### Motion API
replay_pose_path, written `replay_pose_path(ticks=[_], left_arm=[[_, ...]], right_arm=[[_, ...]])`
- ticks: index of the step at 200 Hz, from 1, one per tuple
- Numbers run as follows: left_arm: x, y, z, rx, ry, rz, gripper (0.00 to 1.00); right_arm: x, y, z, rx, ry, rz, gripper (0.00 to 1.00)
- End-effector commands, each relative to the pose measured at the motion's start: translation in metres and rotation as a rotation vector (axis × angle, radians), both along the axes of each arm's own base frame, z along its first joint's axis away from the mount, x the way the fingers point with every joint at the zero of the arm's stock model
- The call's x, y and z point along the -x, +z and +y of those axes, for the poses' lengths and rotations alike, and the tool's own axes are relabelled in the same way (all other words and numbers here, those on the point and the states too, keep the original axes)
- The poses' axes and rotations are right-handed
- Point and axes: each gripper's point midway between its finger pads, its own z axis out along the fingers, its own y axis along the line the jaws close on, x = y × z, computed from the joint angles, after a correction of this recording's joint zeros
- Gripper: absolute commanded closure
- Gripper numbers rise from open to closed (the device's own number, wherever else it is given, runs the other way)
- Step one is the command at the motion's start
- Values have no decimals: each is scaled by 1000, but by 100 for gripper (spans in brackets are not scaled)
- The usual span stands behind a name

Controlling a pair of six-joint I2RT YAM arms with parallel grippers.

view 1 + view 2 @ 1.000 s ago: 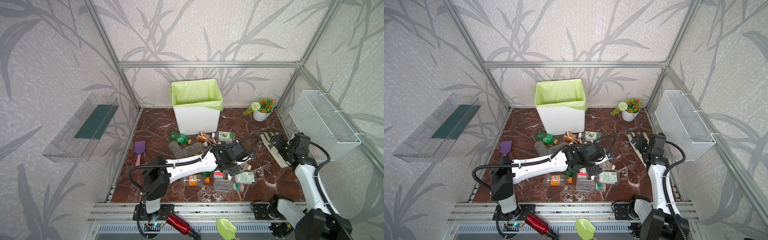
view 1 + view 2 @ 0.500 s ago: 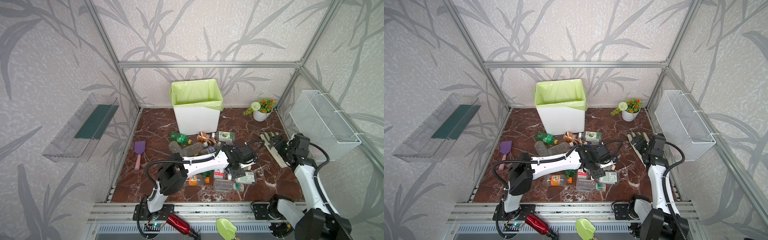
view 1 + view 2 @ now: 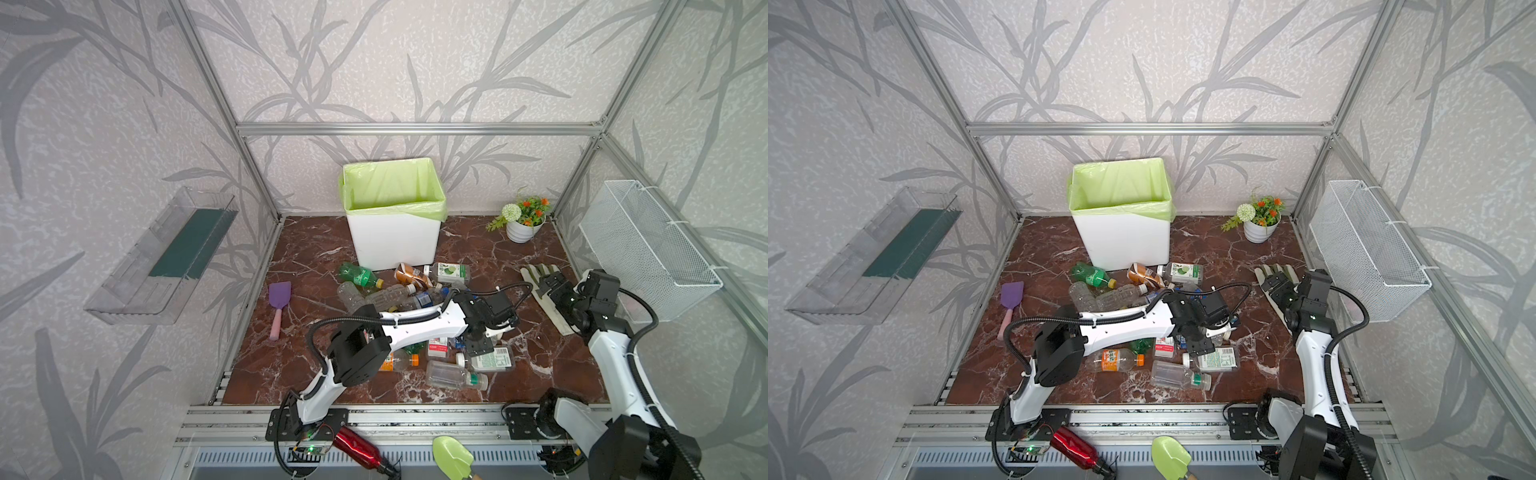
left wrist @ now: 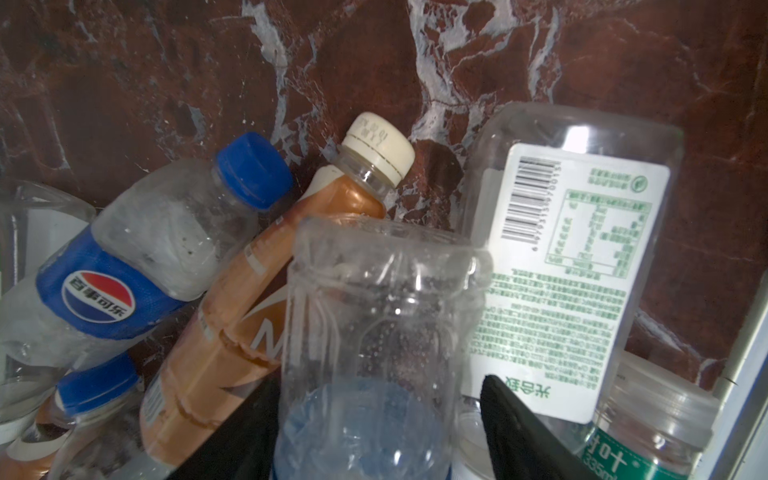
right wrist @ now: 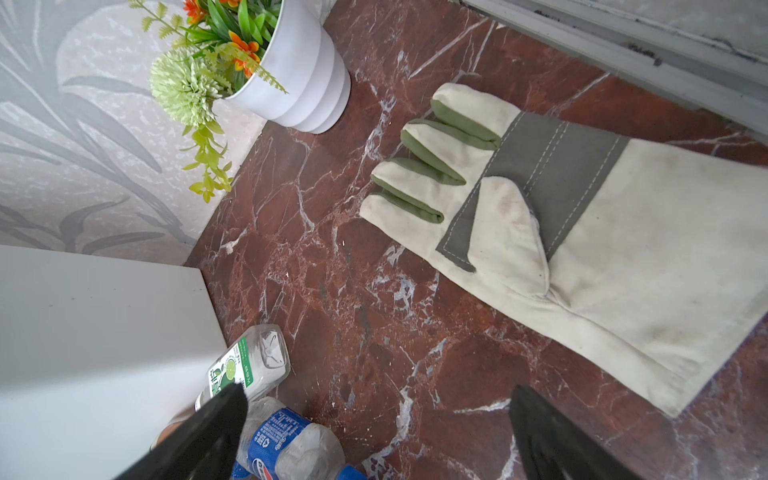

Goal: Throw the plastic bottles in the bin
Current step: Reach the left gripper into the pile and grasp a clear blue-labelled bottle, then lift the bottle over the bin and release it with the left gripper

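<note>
While the left arm reaches across the middle of the table (image 3: 307,257), the left pincer (image 3: 478,347) hangs low over the heap of plastic bottles (image 3: 455,374) scattered between the bin (image 3: 395,245) and the front edge. In the left wrist view a clear bottle (image 4: 374,311) with a blue label stands between the two black fingers (image 4: 523,428), base pointing away from the camera. One finger flanks each side of it. I cannot tell whether they press on it or only straddle it.

Around that bottle lie a Pepsi bottle (image 4: 124,270) with a blue cap, a brown bottle (image 4: 249,291) with a white cap, and a square bottle (image 4: 561,249) with a white and green label. All three lie on their sides.

The bin stands at the middle of the back edge, its green liner folded over the rim, well apart from the left pincer.

Near the right edge, the right pincer (image 3: 550,284) is spread wide with nothing between its fingers, above a work glove (image 5: 582,228) lying flat. A flower pot (image 5: 299,83) sits in the back right corner.
</note>
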Motion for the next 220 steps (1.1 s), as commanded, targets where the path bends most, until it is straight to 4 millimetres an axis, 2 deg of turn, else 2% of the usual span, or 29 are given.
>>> replay_pose_path(ticks=[1, 42, 95, 129, 150, 179, 200, 220], left_arm=[[-3, -1, 2, -33, -6, -19, 24], [-8, 4, -1, -20, -2, -44, 40], [-10, 19, -2, 16, 3, -66, 47], [-13, 46, -2, 76, 25, -108, 47], [-24, 81, 1, 152, 68, -180, 47], [-48, 150, 18, 282, 143, -323, 47], [-71, 215, 46, 393, 218, -448, 48], [-96, 292, 85, 554, 298, -616, 49]], right_arm=[[0, 5, 1, 6, 11, -33, 1], [0, 3, 0, 3, 10, -30, 1], [1, 4, -2, 7, 6, -31, 1], [2, 4, -2, 8, 4, -29, 1], [0, 6, -3, 9, 6, -37, 1], [-5, 11, 0, 2, 21, -57, 1], [-8, 14, 0, -1, 29, -67, 1], [-12, 18, 2, -1, 48, -94, 1]])
